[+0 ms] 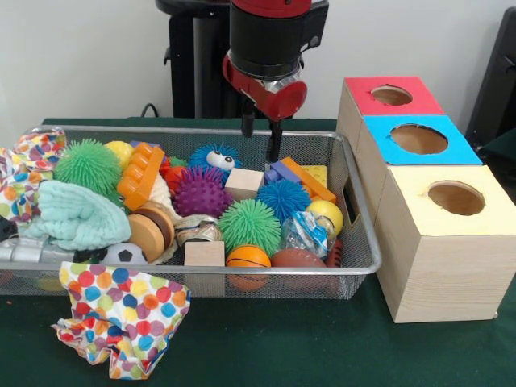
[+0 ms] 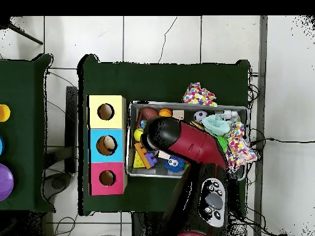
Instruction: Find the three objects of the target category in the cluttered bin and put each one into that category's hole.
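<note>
Above the far right part of the wire mesh bin (image 1: 364, 242), the red and black arm comes down with its gripper (image 1: 262, 139) hanging over the clutter; the two dark jaws stand apart with nothing between them, one reaching lower than the other, its tip just over a purple block (image 1: 284, 171) and near a plain wooden cube (image 1: 243, 183). From overhead the arm's round head hides the gripper and covers the middle of the bin (image 2: 187, 104).

Among the contents are a green spiky ball (image 1: 251, 225), a purple spiky ball (image 1: 201, 192), a blue spiky ball (image 1: 283, 197), a blue fuzzy ball with eyes (image 1: 214, 158), an orange toy brick (image 1: 140, 174), a small basketball (image 1: 247, 258), a toy football (image 1: 299, 259), a smooth yellow ball (image 1: 326, 214) and a mint knitted cloth (image 1: 74, 214). A tan bun-like toy (image 1: 151, 230) lies in the near left-centre of the bin, touching the cloth's edge. A polka-dot cloth (image 1: 121, 317) hangs over the near rim onto the green bench (image 1: 282, 347).

Beside the bin's right side stand three wooden boxes in a row. The red-topped box (image 1: 359, 101) is farthest back, its round hole (image 1: 391, 95) open and well apart from the gripper; the blue-topped box (image 1: 450, 147) is in the middle and the yellow-topped box (image 1: 419, 266) nearest
</note>
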Robot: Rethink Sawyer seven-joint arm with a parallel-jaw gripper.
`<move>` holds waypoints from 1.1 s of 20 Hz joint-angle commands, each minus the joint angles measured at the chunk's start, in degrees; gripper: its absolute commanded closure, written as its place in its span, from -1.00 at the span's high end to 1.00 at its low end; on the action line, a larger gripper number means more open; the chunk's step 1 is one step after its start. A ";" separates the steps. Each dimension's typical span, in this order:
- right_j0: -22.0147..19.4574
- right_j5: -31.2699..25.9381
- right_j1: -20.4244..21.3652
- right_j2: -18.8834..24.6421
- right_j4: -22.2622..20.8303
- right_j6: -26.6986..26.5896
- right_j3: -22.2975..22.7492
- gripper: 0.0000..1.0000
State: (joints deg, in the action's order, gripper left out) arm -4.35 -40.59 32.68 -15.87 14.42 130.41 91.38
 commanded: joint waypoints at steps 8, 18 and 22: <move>1.20 9.77 -6.46 7.24 4.25 10.86 6.64 1.00; -1.34 18.19 -11.21 12.34 8.14 10.22 8.06 1.00; -3.03 17.57 -13.23 13.60 7.56 7.56 6.46 1.00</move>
State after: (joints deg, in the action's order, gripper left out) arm -4.77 -23.89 24.29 -9.38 19.47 130.41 95.16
